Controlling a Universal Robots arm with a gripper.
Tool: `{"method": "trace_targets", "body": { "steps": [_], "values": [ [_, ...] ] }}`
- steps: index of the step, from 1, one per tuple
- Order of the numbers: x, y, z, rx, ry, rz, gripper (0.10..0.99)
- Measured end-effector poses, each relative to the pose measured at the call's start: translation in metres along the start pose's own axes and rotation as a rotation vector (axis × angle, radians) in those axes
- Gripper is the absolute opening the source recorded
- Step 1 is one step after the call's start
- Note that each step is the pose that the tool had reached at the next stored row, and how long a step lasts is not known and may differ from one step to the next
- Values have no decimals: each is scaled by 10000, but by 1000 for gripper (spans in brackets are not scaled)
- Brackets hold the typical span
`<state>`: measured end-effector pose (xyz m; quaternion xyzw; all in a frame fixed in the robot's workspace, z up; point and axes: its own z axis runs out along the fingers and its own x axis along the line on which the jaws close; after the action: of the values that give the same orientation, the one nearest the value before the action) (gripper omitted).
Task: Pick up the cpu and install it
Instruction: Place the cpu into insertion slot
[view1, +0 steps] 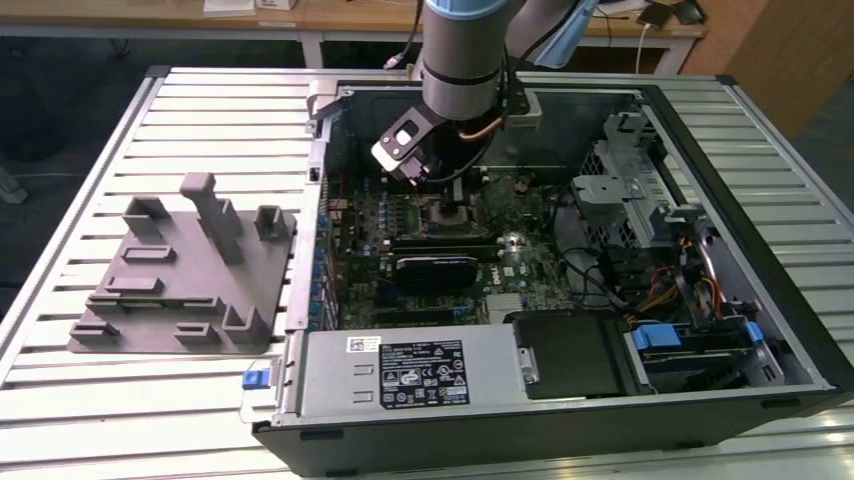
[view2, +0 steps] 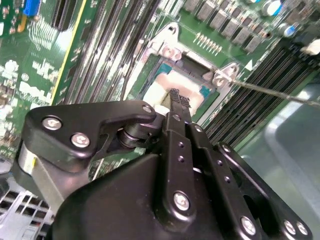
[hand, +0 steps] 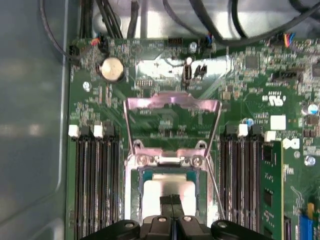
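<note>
The cpu (hand: 155, 192), a flat square chip with a silvery-white top, lies in the socket frame (hand: 131, 180) on the motherboard; it is also seen in the second wrist view (view2: 159, 89). My gripper (hand: 171, 201) stands straight over it with its two fingers pressed together, tips at or just above the chip's top face (view2: 178, 101). Nothing is held between the fingers. The socket's metal load plate (hand: 172, 102) is swung open and its thin lever (view2: 272, 91) stands free. In the exterior view the gripper (view1: 449, 196) reaches down inside the open computer case.
Memory slots (hand: 95, 185) flank the socket, one holding a module (hand: 270, 190). The case (view1: 747, 330) holds a power supply (view1: 400, 372), drive cage (view1: 641, 195) and cables (view1: 601, 275). A grey fixture block (view1: 187, 275) sits on the slatted table (view1: 134, 400) at the exterior view's left.
</note>
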<state>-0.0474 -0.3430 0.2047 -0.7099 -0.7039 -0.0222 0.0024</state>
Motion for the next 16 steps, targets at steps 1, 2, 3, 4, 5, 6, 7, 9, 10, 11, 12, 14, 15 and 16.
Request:
{"method": "trace_targets", "body": {
  "steps": [1,2,3,4,5,6,7,9,10,11,12,14,15,16],
  "values": [
    [0,0,0,12,-1,1,106],
    [0,0,0,22,-1,1,106],
    [0,0,0,32,0,1,106],
    [0,2,1,34,2,1,106],
    [1,9,3,34,3,0,106],
    [1,20,8,35,4,0,106],
    [0,31,11,38,3,1,106],
    [0,50,19,48,2,0,106],
    [0,52,24,49,1,1,106],
    [0,53,30,50,1,2,106],
    [-1,53,37,51,1,2,106],
    [-1,53,40,52,-1,2,106],
    [-1,53,40,52,-2,1,106],
    [-1,53,41,52,0,2,106]
  ]
}}
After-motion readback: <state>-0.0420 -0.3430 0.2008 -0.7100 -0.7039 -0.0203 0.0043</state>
